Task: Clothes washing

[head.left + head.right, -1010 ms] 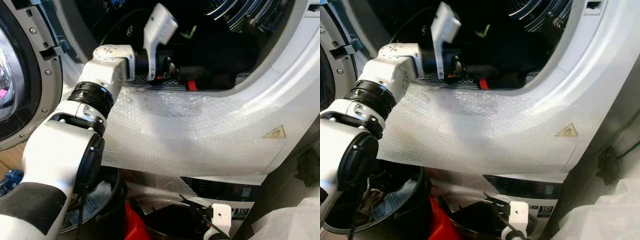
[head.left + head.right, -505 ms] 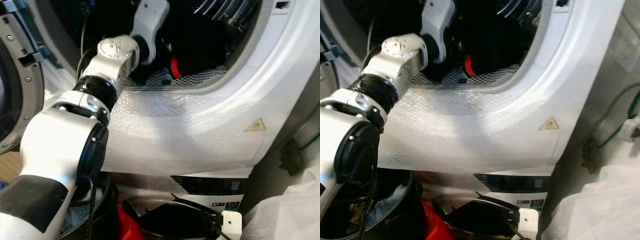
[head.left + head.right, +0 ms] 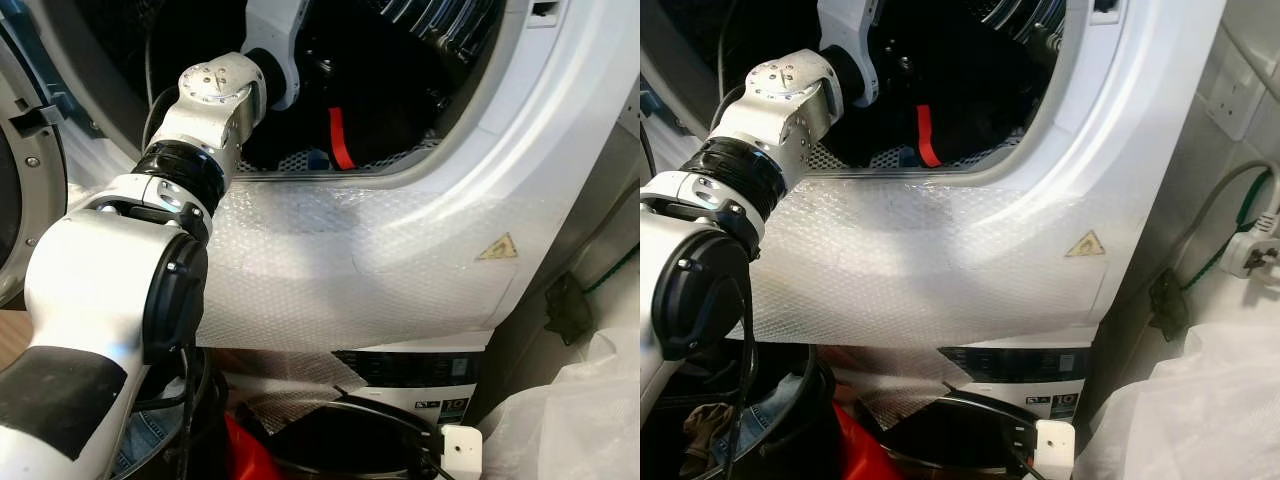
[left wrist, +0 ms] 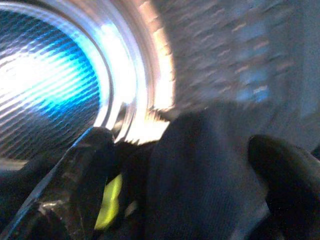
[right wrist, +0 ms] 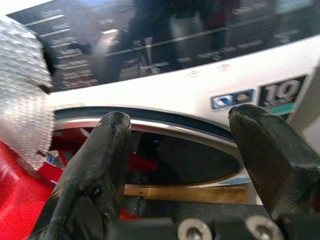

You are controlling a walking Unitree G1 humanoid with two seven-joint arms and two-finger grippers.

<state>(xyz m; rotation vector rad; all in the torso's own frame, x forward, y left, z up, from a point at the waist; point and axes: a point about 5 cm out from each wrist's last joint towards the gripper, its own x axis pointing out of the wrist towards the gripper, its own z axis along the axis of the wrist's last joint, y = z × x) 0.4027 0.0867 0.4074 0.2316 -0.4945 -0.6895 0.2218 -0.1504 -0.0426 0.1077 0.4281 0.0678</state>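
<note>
Nearest, low by the floor, the right gripper (image 5: 182, 150) hangs with its black fingers (image 5: 95, 170) apart, facing the glossy dark control panel (image 5: 165, 35) and a "10" badge (image 5: 282, 92). Beside it sit a black round basket (image 3: 200, 420) holding denim and something red. Above, crinkled clear bubble wrap (image 3: 340, 270) covers the white front-loading washing machine (image 3: 560, 150), near a yellow triangular warning sticker (image 3: 498, 247). Farther in, the left gripper (image 4: 185, 165) reaches into the ribbed steel drum (image 4: 45, 85), fingers spread around dark clothing (image 4: 200, 170) with a red stripe (image 3: 340, 140).
</note>
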